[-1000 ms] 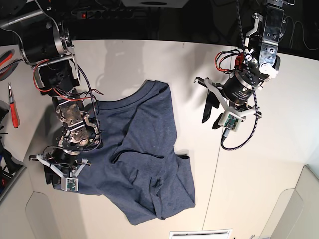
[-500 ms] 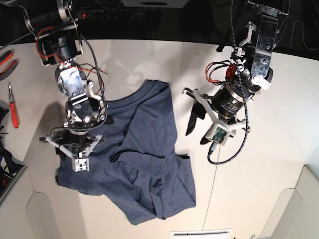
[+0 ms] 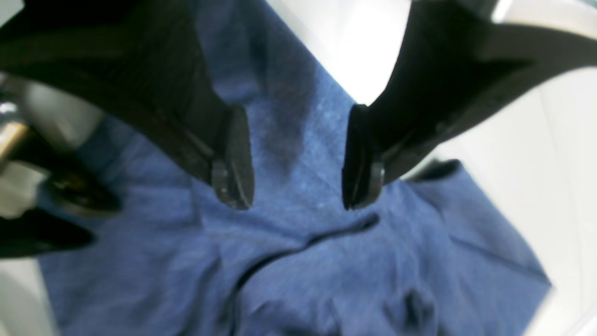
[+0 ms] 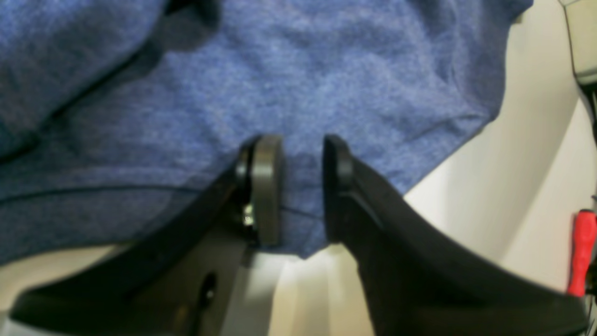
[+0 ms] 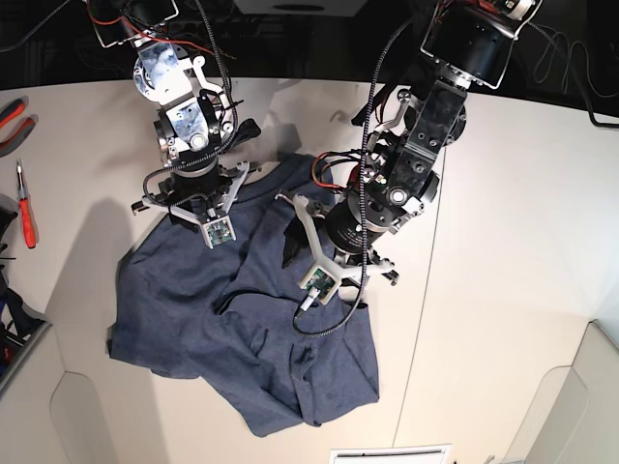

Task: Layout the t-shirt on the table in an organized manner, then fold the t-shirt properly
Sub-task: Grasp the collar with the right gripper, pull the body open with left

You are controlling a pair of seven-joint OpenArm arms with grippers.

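Shirt (image 5: 242, 329) lay rumpled on the table (image 5: 503, 290), left of centre, collar end far, hem near. Not yet spread flat. A long dark fold ran across the middle and the near-right part sat bunched. No lettering showed from above.

My right gripper (image 4: 294, 186) stood at the far-left edge of the cloth. Jaws were a little apart, with the edge of the fabric lying between the pads (image 4: 266, 186); not clamped, as far as the wrist view showed. From above it (image 5: 198, 198) sat at the far-left of the shirt, near the collar.

My left gripper (image 3: 291, 163) hung above the middle of the shirt, jaws well apart, nothing held. From above it (image 5: 305, 242) sat over the cloth's right side. Blue fabric and the dark fold lay below its pads (image 3: 233, 158).

Step in hand, as I judged it: take hold at two points and pull the shirt out flat. To do it well, I thought the right should close on one layer only, right at the edge. The left should drop on an edge, not mid-panel, or it would pinch both layers. Then draw the two apart evenly and low, so the fold slid out.

No containers in view. A red-handled tool (image 5: 26, 208) lay at the far-left, well apart from the shirt.
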